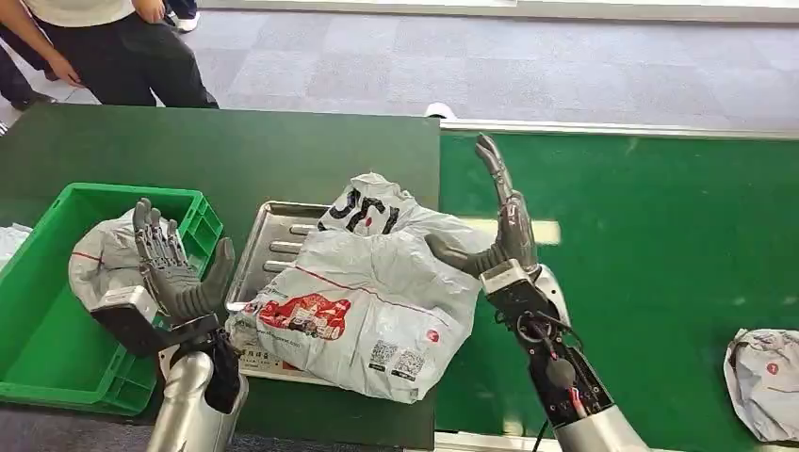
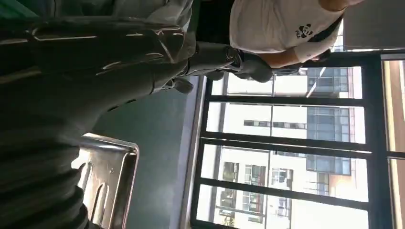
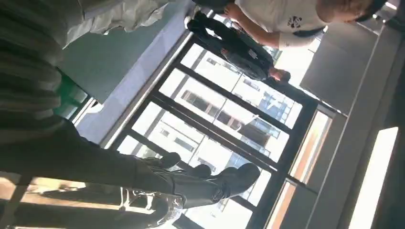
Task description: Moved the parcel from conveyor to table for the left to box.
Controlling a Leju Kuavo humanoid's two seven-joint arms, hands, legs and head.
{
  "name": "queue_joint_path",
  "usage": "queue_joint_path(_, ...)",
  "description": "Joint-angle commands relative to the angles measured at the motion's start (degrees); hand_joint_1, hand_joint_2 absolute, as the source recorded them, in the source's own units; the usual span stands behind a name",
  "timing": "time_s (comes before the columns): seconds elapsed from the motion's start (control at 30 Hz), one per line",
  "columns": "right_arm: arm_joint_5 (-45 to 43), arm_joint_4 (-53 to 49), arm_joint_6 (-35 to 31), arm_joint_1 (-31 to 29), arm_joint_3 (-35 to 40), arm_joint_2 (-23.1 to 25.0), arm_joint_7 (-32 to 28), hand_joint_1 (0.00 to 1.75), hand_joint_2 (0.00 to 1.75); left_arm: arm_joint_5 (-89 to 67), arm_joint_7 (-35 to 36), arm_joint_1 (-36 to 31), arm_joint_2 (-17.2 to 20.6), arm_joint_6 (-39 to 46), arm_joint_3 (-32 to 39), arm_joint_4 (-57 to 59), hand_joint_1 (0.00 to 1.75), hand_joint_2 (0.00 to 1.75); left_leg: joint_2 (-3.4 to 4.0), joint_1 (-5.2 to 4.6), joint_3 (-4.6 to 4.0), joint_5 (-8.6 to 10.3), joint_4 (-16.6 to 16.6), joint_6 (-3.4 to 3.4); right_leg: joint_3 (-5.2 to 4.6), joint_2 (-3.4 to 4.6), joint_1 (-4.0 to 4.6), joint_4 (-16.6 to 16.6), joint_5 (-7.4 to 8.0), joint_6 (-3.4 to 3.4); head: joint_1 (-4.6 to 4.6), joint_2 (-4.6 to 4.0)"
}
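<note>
A grey plastic parcel (image 1: 367,306) with red print lies on the metal tray (image 1: 270,237) on the dark table; a second white bag (image 1: 372,209) with black letters lies behind it. My left hand (image 1: 174,268) is raised beside the parcel's left end, fingers spread and holding nothing. My right hand (image 1: 499,226) stands upright at the parcel's right edge, fingers straight up, thumb close to or touching the plastic. In the left wrist view my left hand (image 2: 110,57) is dark beside the tray (image 2: 114,167). In the right wrist view my right hand (image 3: 191,183) shows against windows.
A green crate (image 1: 57,344) at the left holds a grey parcel (image 1: 104,254). Another parcel (image 1: 765,381) lies on the green conveyor (image 1: 660,264) at the right. People (image 1: 113,47) stand behind the table at the far left.
</note>
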Motion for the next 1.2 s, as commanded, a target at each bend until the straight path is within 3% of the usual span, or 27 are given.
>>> queue_joint_path(0.03, -3.62, -7.06, -0.89, 5.55, -6.0, -0.85, -0.24, 0.0, 1.75, -0.11, 0.04, 0.98, 0.74, -0.51, 0.07, -0.47, 0.0, 1.75, -0.12, -0.03, 0.08, 0.04, -0.08, 0.12, 0.11, -0.16, 0.01, -0.07, -0.01, -0.12, 0.02, 0.0)
queue_joint_path(0.2, -8.47, -6.7, -0.61, 9.9, -13.59, 1.69, 0.41, 0.0, 1.75, -0.3, 0.04, 1.15, 1.11, -1.65, -0.92, -0.46, 0.0, 1.75, -0.08, -0.02, 0.07, 0.02, -0.07, 0.07, 0.1, -0.12, 0.01, -0.05, -0.02, -0.07, 0.0, 0.0)
queue_joint_path(0.57, -9.05, -7.36, -0.84, 12.22, -15.92, 2.25, 1.41, 0.0, 1.75, -0.39, 0.04, 1.18, 1.5, -2.52, -1.81, -0.39, 0.0, 1.75, -0.02, -0.03, 0.05, 0.01, -0.05, 0.09, 0.05, -0.06, 0.0, -0.03, 0.0, -0.1, 0.0, 0.0)
queue_joint_path(0.8, -11.05, -5.59, -0.79, 19.7, -23.51, 4.4, 4.9, 0.0, 1.75, -1.64, 0.04, 1.86, 2.05, -3.71, -4.54, -1.14, 0.0, 1.75, -0.17, -0.02, 0.14, 0.02, -0.14, 0.11, 0.21, -0.21, 0.02, -0.14, -0.04, -0.09, 0.0, 0.0)
queue_joint_path(1.1, -8.06, -3.02, 2.97, 18.04, -24.64, 5.81, 5.7, 0.0, 1.75, -9.01, 0.04, -1.99, 8.73, -5.36, -17.05, -2.44, 0.0, 1.75, -0.06, -0.01, -0.02, 0.01, -0.04, 0.07, 0.0, -0.11, 0.01, -0.01, -0.01, -0.09, -0.02, 0.0)
queue_joint_path(1.2, -7.47, -2.74, 3.78, 17.93, -24.75, 5.86, 5.99, 0.0, 1.75, -13.97, 0.04, -3.93, 9.84, -7.2, -18.36, 0.11, 0.0, 1.75, -0.12, -0.03, 0.03, 0.07, -0.11, 0.1, 0.05, -0.16, 0.01, -0.06, 0.02, -0.12, 0.0, 0.0)
